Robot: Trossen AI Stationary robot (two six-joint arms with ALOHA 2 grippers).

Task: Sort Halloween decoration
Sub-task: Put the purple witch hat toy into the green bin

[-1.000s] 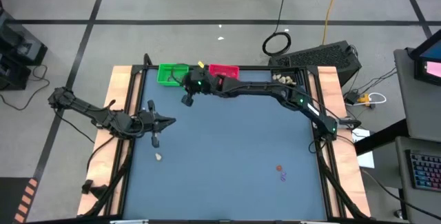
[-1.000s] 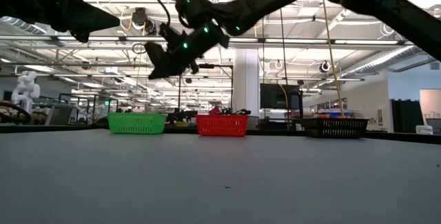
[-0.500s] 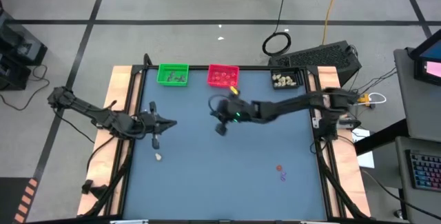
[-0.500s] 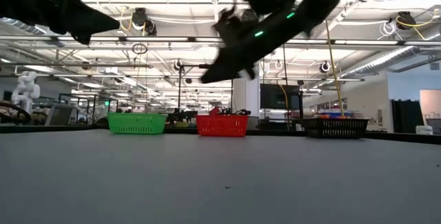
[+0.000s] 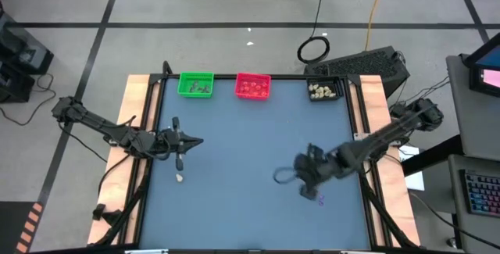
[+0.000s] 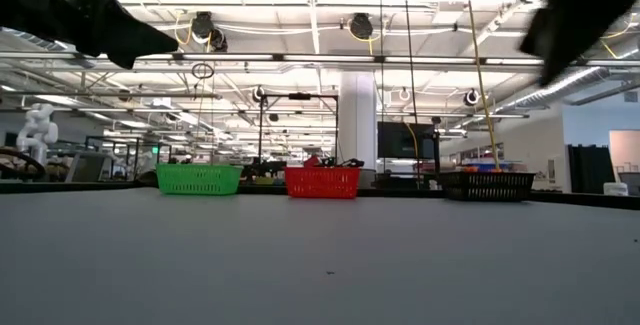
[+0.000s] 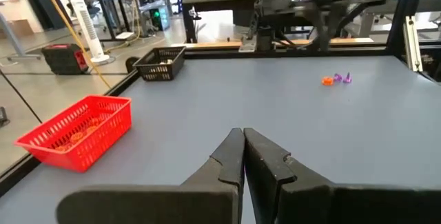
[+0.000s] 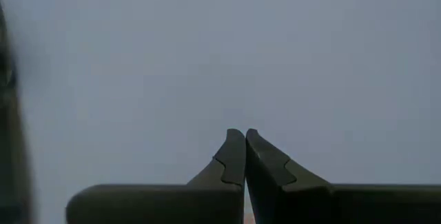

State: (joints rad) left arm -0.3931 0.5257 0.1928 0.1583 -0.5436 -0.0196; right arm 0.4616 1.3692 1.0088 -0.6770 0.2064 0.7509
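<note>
Four trinkets of the Halloween decoration lie loose on the blue table: a cream one [image 5: 180,178] at the near left, and an orange one [image 7: 327,80] beside two purple ones [image 5: 320,199] at the near right. My left gripper [image 5: 198,141] hovers shut and almost level above the table's left side, beyond the cream trinket. My right gripper [image 5: 298,171] hangs shut over the table's near right part, just left of the purple trinkets, with nothing between its fingers [image 8: 234,148].
Along the far edge stand a green tray [image 5: 196,84], a red tray [image 5: 253,87] and a black tray [image 5: 323,91], each holding small trinkets. Wooden rails border the table's left and right sides. The middle of the table [image 5: 250,144] is bare.
My right gripper has swept fast from above the green and red trays at the far edge across the table toward its near right part, ending close to the orange and purple trinkets. It has turned on the way and stayed shut.
</note>
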